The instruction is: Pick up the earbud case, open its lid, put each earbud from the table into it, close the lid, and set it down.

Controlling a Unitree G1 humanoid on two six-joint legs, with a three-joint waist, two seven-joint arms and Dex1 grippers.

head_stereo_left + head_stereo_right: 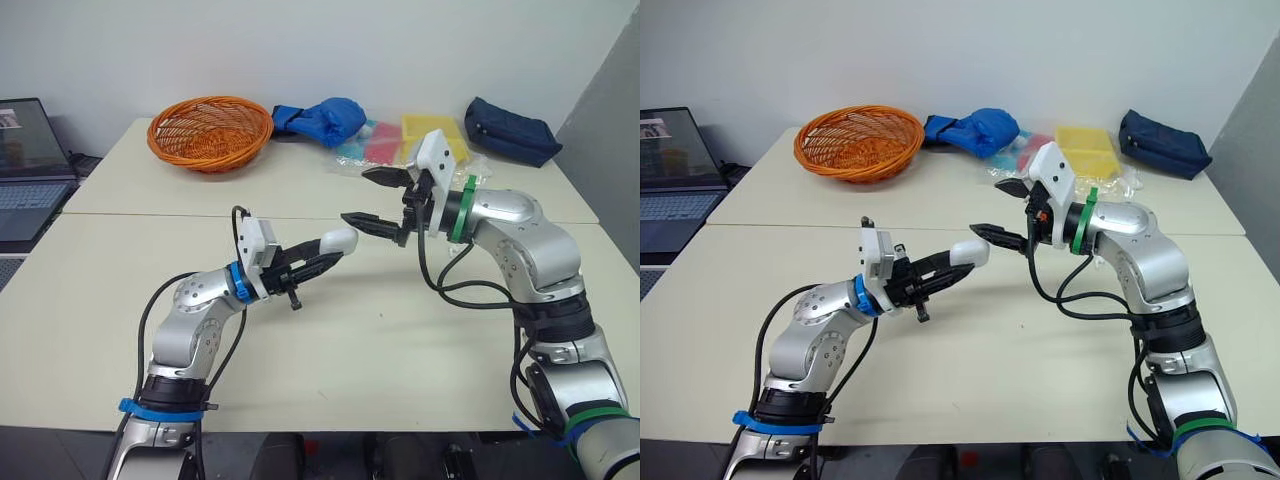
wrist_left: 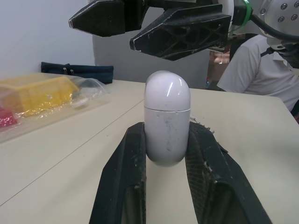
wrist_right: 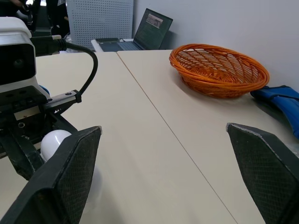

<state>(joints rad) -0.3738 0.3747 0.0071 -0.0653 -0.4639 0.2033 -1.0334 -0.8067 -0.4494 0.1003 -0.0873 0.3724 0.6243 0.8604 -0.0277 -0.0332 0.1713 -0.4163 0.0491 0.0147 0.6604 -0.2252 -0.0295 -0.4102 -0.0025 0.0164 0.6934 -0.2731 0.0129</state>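
Observation:
A white earbud case point(image 1: 336, 241) with its lid down is held above the table point(image 1: 330, 330), and my left gripper point(image 1: 325, 255) is shut on its lower half. The left wrist view has the case point(image 2: 167, 116) upright between my two black fingers point(image 2: 126, 172). My right gripper point(image 1: 356, 195) hangs open just right of the case's rounded top, one finger above it and one level with it, not touching. In the right wrist view the case point(image 3: 55, 141) sits beside the near finger point(image 3: 70, 168).
At the back of the table stand an orange wicker basket point(image 1: 211, 130), a blue cloth bundle point(image 1: 322, 118), a yellow box in plastic wrap point(image 1: 432, 133) and a navy pouch point(image 1: 510, 128). A laptop point(image 1: 25, 165) sits to the far left. A person in a white shirt point(image 2: 252, 70) stands beyond the table.

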